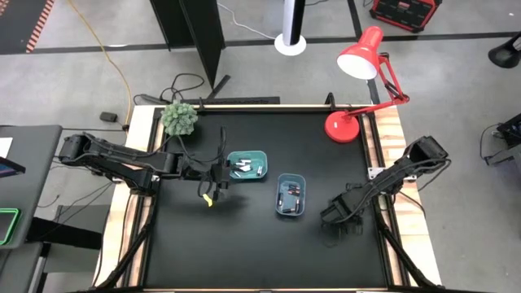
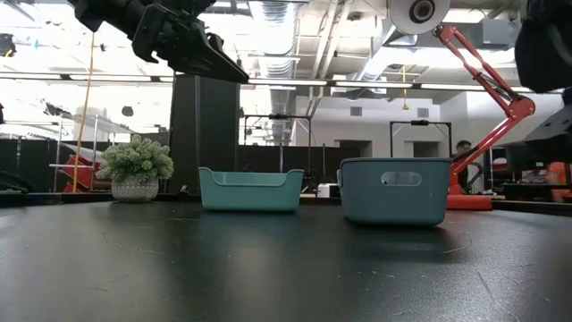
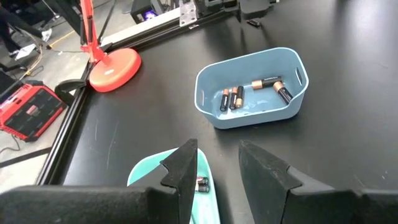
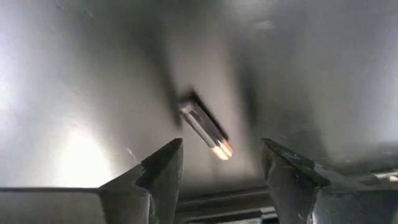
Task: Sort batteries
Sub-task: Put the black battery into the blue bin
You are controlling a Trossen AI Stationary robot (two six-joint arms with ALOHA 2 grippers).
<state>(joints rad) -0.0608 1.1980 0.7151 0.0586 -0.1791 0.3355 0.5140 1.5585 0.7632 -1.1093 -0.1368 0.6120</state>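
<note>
- Right wrist view, nearest the work: one loose battery [image 4: 204, 131] lies flat on the tabletop [image 4: 74, 81], at the middle of the frame. It sits just above and between the two dark fingers of the right gripper [image 4: 222, 163], which stand spread apart with nothing in them. The battery is near the fingers but clear of both.
- High view places that right gripper [image 1: 336, 213] at the lower right of the black tabletop [image 1: 244, 252], right of the blue tray [image 1: 290, 195]; the loose battery is too small to pick out there.
- Left wrist view shows the left gripper [image 3: 217, 163] with its fingers parted and empty, hovering over the near end of the teal tray [image 3: 149, 177]; a dark battery with a red mark [image 3: 201, 183] lies in that tray, close to the left finger.
- Farther off in the same view, the blue tray [image 3: 255, 102] holds about five dark batteries with copper-coloured ends [image 3: 235, 98].
- High view shows several pale batteries [image 1: 244, 168] in the teal tray [image 1: 246, 165] at the frame's centre, the left gripper [image 1: 215, 189] just to its left.
- Judged from this, sorting is nearly finished: most batteries rest in trays, and at least the one by the right gripper is left to collect.
</note>
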